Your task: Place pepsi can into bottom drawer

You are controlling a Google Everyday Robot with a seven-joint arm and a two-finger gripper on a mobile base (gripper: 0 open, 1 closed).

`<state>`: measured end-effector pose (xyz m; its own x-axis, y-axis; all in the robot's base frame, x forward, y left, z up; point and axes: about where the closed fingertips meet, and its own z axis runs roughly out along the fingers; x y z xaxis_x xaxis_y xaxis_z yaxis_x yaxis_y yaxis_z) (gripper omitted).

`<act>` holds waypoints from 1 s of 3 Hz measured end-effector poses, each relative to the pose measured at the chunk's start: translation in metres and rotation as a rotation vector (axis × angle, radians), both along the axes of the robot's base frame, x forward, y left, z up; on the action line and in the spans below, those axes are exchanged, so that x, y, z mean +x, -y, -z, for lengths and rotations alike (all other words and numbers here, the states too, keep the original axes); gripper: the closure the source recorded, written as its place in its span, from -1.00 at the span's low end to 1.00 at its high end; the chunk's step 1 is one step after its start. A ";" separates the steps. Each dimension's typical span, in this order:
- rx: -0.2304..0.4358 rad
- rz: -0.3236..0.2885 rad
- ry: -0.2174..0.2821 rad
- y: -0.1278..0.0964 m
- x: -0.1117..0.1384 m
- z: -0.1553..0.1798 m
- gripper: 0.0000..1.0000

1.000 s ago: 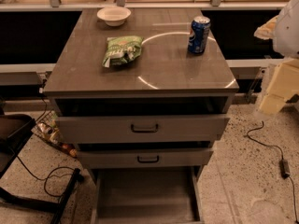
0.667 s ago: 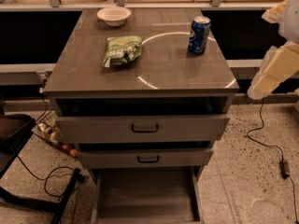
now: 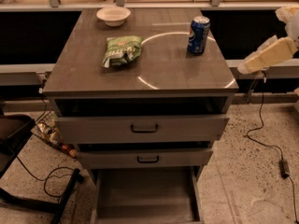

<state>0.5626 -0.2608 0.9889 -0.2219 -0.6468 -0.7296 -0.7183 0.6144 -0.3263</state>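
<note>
Nearest, at the foot of the cabinet, the bottom drawer (image 3: pixel 145 195) stands pulled well out, a wide grey tray with its flat floor in plain sight. Above it the middle drawer (image 3: pixel 187 157) and the top drawer (image 3: pixel 196 126), each with a dark handle, stick out only a little, the top one slightly further, so both overhang the rear of the tray. On the speckled floor to the right a black cable (image 3: pixel 266 141) winds to a small adapter; to the left lie more cables and a dark frame (image 3: pixel 28 171). On the grey tabletop (image 3: pixel 159 76), a green bag (image 3: pixel 121 50) lies left of centre, beside a pale ring mark. The can (image 3: pixel 198 35) stands upright toward the right rear of the tabletop, just on that ring, well apart from the bag. A white bowl (image 3: pixel 113 16) sits at the far left rear; what it holds cannot be told. The cream end effector (image 3: pixel 266 56) hangs off the tabletop's right side, past the edge and apart from the can, holding nothing visible; it is fully open.
</note>
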 end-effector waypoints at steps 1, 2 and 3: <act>0.223 0.019 0.096 -0.007 0.034 0.013 -1.00; 0.396 0.057 0.205 -0.014 0.062 0.019 -1.00; 0.508 0.157 0.334 -0.008 0.093 0.013 -1.00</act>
<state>0.6552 -0.2533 0.9762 0.0071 -0.1791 -0.9838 -0.5164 0.8418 -0.1570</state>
